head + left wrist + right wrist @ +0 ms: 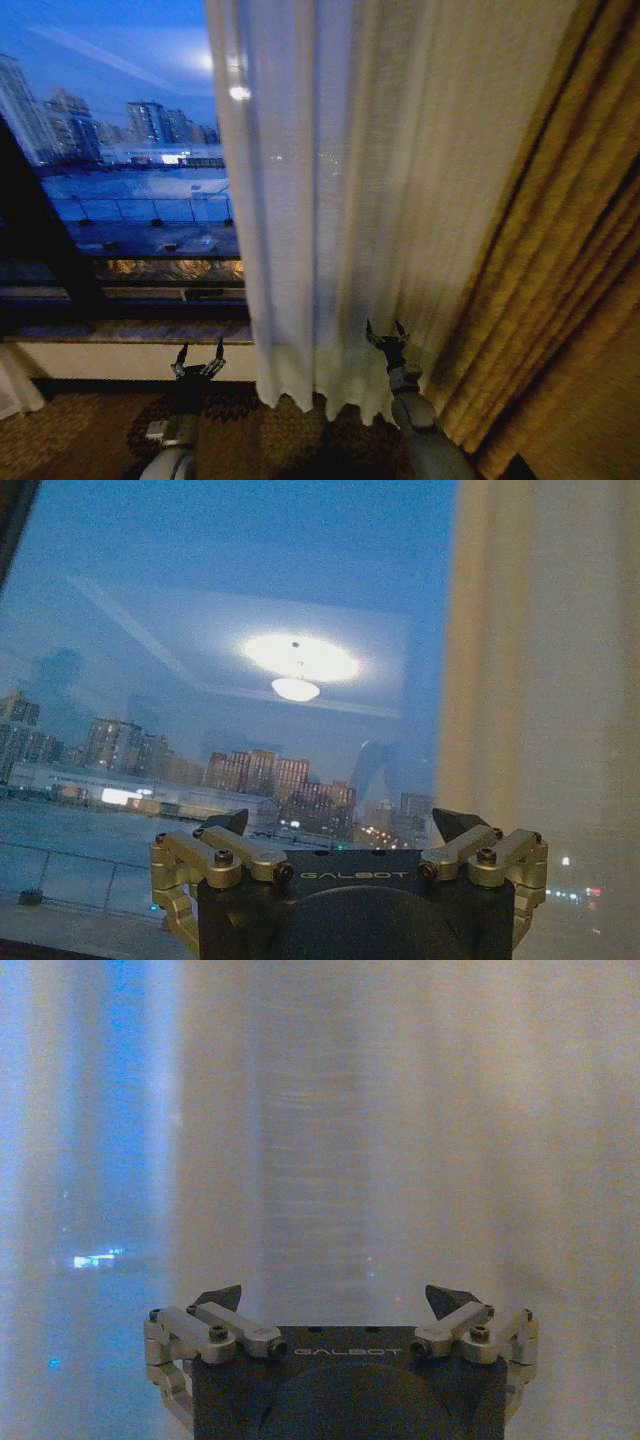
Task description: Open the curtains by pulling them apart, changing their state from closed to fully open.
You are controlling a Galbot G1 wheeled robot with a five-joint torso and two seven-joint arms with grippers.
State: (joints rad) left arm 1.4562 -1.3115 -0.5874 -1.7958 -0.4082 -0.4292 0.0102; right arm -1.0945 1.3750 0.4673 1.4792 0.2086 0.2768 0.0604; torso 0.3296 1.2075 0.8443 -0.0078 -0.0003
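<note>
A: Start with the biggest thing. Where does the curtain point(350, 200) hang?

B: In the head view the sheer panel fills the middle, from the top down to a wavy hem just above the carpet point(90, 440). To its left the window point(120, 170) is bare, showing the city at dusk. To its right hangs the thick yellow drape point(560, 300), touching the sheer's edge.

A: So half is open?

B: I'd judge so: the left side is uncovered, and this panel still covers the middle.

A: How will the fabric handle?

B: Light, soft and limp, I'd say. It is thin enough for lights to shine through, so it should bunch easily and may slip from a shallow pinch. A good hold looks like gathering several pleats at the free left edge, low down.

A: And the end effectors?

B: The left end effector point(199, 358) is low before the windowsill point(120, 332), beside the sheer's edge and apart from it, fingers spread, holding nothing. The right end effector point(386, 336) is in front of the sheer, well above the hem, fingers also spread and empty.

A: What do the wrist views add?

B: The left wrist view shows a ceiling lamp's reflection point(298, 665) in the glass, with the sheer off to one side. The right wrist view shows the weave right in front of the spread fingertips point(224, 1297), with blue glow through one side.
</note>
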